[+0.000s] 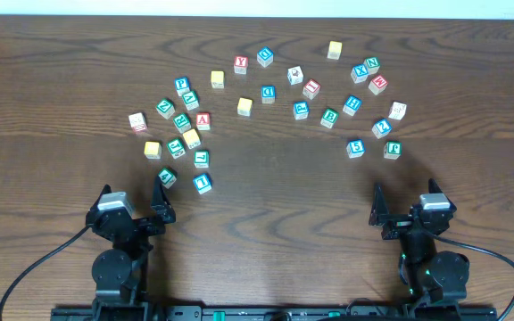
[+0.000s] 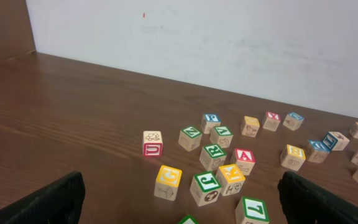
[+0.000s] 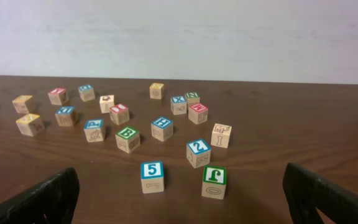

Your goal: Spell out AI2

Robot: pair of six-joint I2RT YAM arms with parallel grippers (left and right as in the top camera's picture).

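Sitting at the table's near edge, my left gripper (image 1: pixel 135 203) and right gripper (image 1: pixel 406 203) are both spread wide, holding nothing. Red A cube (image 1: pixel 203 120) in left cluster. Blue 2 cube (image 1: pixel 381 127) on right side. Red I cube (image 1: pixel 311 87) farther back, center-right.

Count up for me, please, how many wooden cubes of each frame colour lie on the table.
Blue-framed cubes: 10
Green-framed cubes: 9
Red-framed cubes: 6
Yellow cubes: 5
Total: 30
The pale cube, counted as blue, and the I cube, counted as red, are hard to read.
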